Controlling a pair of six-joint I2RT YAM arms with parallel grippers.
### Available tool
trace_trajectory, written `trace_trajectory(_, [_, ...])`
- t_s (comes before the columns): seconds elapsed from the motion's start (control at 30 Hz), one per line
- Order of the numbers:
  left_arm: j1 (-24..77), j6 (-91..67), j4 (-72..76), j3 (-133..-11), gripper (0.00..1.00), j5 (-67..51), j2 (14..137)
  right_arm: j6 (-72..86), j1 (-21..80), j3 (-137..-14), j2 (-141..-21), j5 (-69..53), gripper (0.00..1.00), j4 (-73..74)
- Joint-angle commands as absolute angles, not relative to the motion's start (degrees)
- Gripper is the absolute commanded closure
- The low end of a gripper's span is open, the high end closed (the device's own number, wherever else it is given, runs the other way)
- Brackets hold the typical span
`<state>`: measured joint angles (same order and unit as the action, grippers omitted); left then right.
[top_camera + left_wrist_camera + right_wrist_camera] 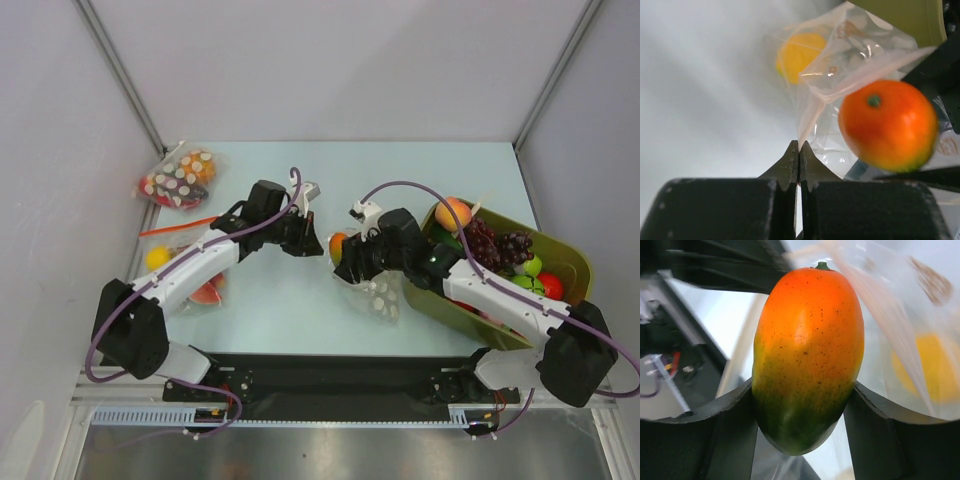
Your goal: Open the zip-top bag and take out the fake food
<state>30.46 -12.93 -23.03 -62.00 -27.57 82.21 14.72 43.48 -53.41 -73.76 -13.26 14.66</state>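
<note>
The clear zip-top bag [383,293] with white dots lies at the table's middle, between the arms. My left gripper [318,243] is shut on the bag's thin edge [799,144], with the pouch [840,70] spread beyond it. A yellow fruit [800,55] still sits inside the bag and also shows in the right wrist view [925,370]. My right gripper [345,258] is shut on an orange fruit with a green end [807,355] and holds it just outside the bag's mouth; the fruit also shows in the left wrist view [887,125]. A peach [454,212] and a grape bunch [490,245] lie in the bin.
An olive-green bin [575,262] with several fruits stands at the right, against my right arm. A dotted bag showing red and orange [178,178] lies at the back left. A clear bag with an orange-red strip [185,262] lies under my left arm.
</note>
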Motion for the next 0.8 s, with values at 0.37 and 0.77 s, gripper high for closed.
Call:
trace_trajectory(0.37, [29.5,-11.2,-23.4,-62.6,1.00,-27.6,80.5,13.8,46.0,-51.3,-62.0,-12.5,0.47,-2.8])
trace_trajectory(0.77, [28.5,-10.7,-23.8,-62.6,1.00,-25.8,78.5,10.3,40.7,-56.4,-52.3,5.7,0.47,10.2])
